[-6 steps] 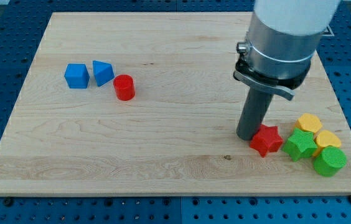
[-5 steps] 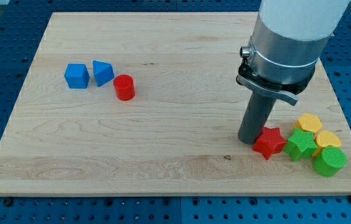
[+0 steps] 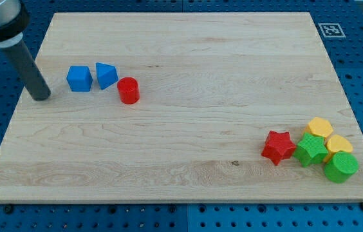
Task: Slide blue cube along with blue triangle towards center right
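My tip is resting on the worktop, near the blue cube, at its left; no pincer is showing, and the arm above is being cropped away.

Single camera, raised, tilted down over the bench from its near edge; whole board fits, my tip at the view's left.

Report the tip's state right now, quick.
My tip: no gripper, holding nothing; it sits on the board at the view's left of the blue cube, apart from it, with the blue triangle beyond.
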